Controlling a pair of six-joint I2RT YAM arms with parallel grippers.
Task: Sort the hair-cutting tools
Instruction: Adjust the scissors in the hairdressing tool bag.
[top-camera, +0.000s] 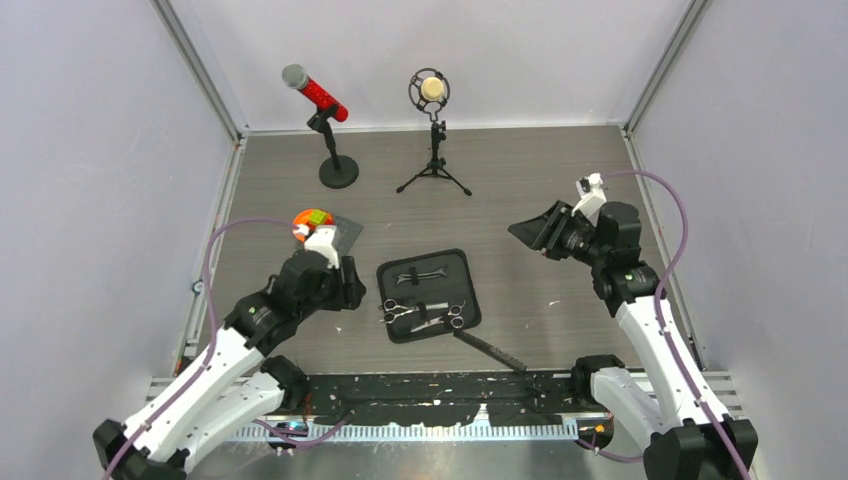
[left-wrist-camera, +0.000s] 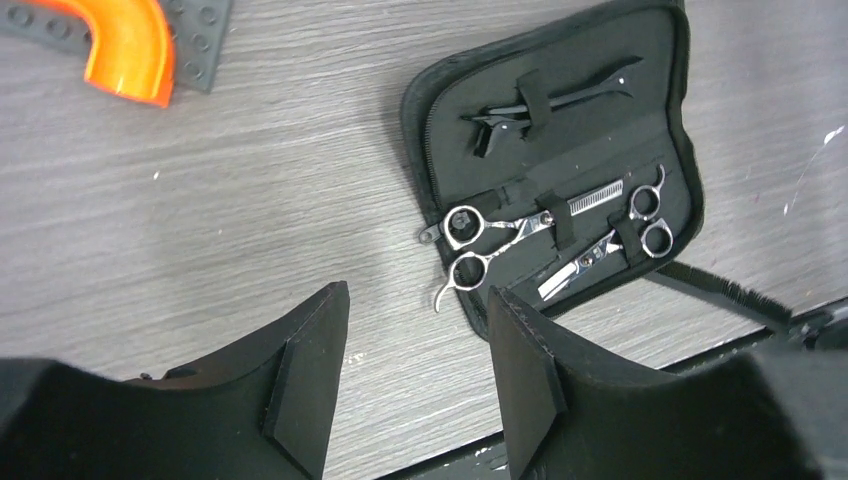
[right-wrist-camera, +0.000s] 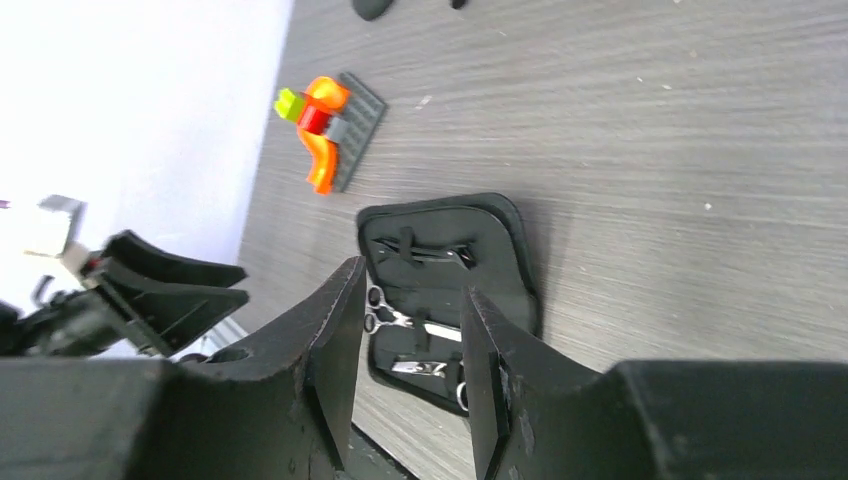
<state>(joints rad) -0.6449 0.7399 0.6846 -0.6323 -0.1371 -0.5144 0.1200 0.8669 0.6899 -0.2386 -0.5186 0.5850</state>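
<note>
Case (top-camera: 428, 296) open, mid-table, toward near edge. Inside I see two scissors (left-wrist-camera: 500, 228) strapped in near half, hair clips (left-wrist-camera: 590, 92) in far half. Comb (top-camera: 490, 352) on table just off case's near-right corner. Left hand (top-camera: 347, 283) just left of case, fingers spread, empty. Right hand (top-camera: 532, 232) right of case and beyond it, fingers apart, holding nothing. Bare table either side of case. Red microphone (top-camera: 318, 95) and cream microphone (top-camera: 432, 90) well behind case. Toy brick plate (top-camera: 322, 228) far-left of case, beside left hand.

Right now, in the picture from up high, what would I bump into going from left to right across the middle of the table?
left claw → open black case → right claw
</note>
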